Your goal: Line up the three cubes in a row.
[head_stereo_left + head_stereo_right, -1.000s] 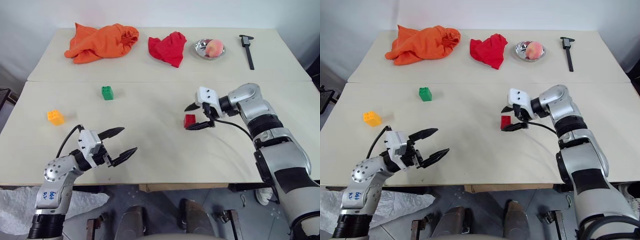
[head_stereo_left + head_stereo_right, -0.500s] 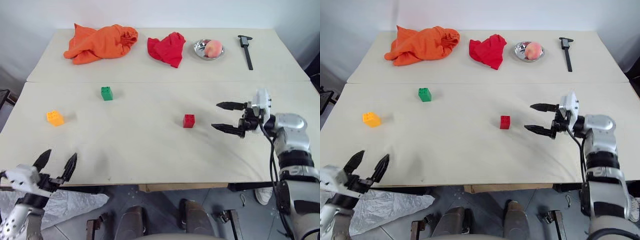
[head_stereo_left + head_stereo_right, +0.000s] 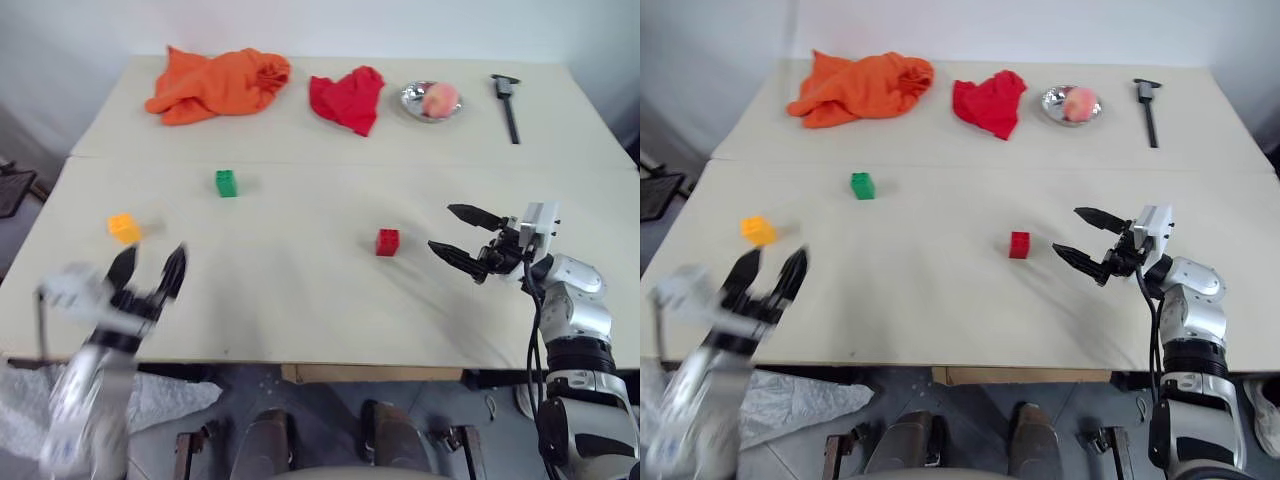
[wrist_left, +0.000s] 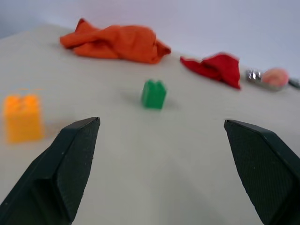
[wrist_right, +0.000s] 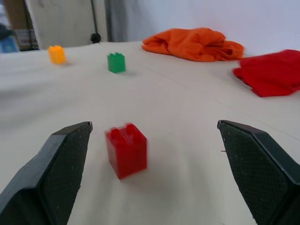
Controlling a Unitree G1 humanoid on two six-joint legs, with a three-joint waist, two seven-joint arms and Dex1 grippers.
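On matte table (image 3: 300,300), studded plastic red cube (image 3: 387,242) stands before wide-spread right gripper (image 3: 462,233); blurred left gripper (image 3: 147,272) seemingly wide too

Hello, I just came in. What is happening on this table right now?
A two-armed robot is working on lining up three toy cubes, but they are still scattered. The red cube stands alone on the table, and the right gripper hovers beside it with open jaws, holding nothing. The left gripper is also open and empty, near the yellow cube. The green cube sits farther back. Nothing is in a row yet.
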